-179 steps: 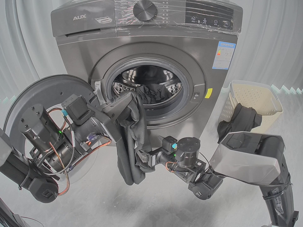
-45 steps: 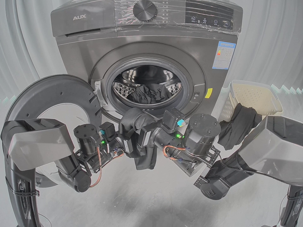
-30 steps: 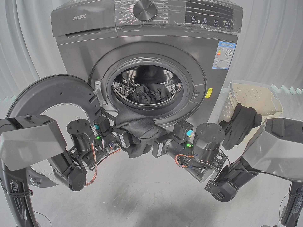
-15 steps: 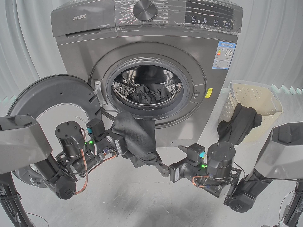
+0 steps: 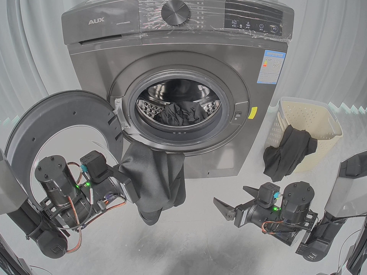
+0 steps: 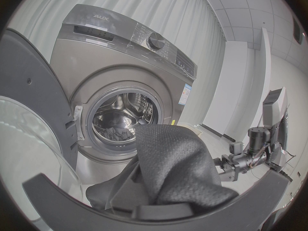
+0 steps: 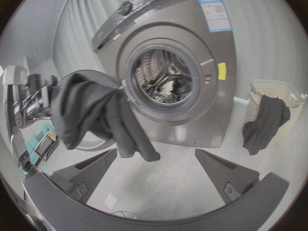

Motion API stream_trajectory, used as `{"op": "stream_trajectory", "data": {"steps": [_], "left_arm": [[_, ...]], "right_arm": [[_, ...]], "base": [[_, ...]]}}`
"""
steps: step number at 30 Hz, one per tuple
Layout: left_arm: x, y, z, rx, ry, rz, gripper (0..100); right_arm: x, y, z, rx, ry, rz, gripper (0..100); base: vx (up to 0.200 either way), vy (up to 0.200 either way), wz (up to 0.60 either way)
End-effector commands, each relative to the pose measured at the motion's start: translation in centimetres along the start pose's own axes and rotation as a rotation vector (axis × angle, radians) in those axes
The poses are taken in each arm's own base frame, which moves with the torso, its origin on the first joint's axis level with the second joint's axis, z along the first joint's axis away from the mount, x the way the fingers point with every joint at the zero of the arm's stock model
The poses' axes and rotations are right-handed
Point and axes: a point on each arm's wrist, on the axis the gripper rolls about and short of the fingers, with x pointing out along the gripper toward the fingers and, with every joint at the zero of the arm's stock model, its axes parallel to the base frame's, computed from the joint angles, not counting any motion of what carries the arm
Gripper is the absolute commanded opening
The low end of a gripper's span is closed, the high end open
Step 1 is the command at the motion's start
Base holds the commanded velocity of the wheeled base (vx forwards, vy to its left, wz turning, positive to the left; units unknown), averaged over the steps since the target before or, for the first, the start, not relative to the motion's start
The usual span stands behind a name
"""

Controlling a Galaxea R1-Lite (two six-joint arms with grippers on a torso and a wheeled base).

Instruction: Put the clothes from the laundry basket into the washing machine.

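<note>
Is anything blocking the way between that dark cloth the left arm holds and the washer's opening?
Nothing visible does. The dark cloth hangs below the drum opening, the door stands swung wide to the left, and the open right gripper sits apart to the right.

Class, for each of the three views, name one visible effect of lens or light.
Head view: the curtain folds bow around the washing machine, and the film on it glints. Left wrist view: black corners frame the scene; the garment looms large near the lens. Right wrist view: the washing machine leans and bulges, with sheen on its front.
</note>
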Motion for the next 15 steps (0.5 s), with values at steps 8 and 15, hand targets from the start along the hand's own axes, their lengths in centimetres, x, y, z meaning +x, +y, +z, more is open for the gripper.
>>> {"op": "stream_trajectory", "data": {"steps": [8,15], "left_arm": [[-2.2,-0.3,0.7,-0.002,-0.011,0.007,0],[-2.7,0.3,0.4,-0.022,0.003,0.096,0]], "right_arm": [[-1.3,-3.2,1.5,0.038,-0.051,-0.143,100],[-1.5,-3.2,2.0,0.046,-0.068,-0.14,100]], "base": [[0.0,0.0,0.0],[0.0,0.0,0.0]]}}
